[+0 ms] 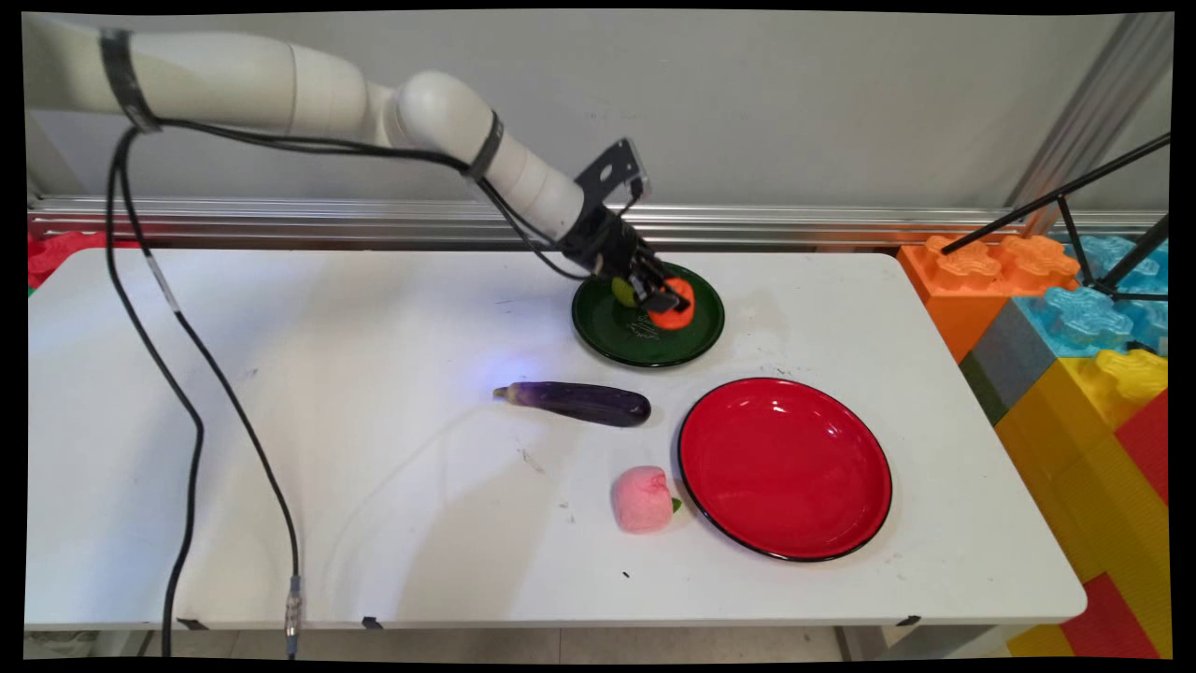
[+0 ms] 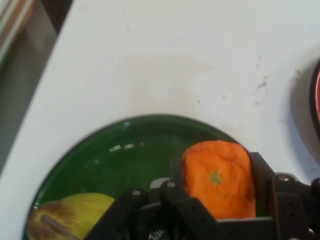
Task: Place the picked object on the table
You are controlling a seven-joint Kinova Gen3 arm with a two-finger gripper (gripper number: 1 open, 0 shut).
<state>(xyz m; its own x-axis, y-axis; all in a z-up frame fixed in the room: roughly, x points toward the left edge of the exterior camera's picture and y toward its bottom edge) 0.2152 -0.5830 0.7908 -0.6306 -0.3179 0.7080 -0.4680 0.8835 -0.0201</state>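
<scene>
Pincer (image 1: 665, 297) down over the green plate (image 1: 617, 327) near the top middle of the main view, fingers clamped on either side of the orange fruit (image 1: 680, 308). Hand view confirms: orange toy (image 2: 218, 179) wedged snug between the two black fingers (image 2: 260, 172), stem mark facing the camera, green plate rim (image 2: 100, 145) curving behind it. Can't tell whether the fruit sits on the plate or hangs just above it. Yellow-green pear-ish thing (image 2: 75, 215) just beside, in the lower left of the hand view, on that plate, not touched.

Rest of the white surface (image 1: 280, 421): purple eggplant (image 1: 575, 402) lying lengthwise left to right near the middle of the frame, red plate (image 1: 785, 467) lower right of the green one, well apart from the pincer, and a pink peach (image 1: 642, 500) almost touching the red plate's left edge.
</scene>
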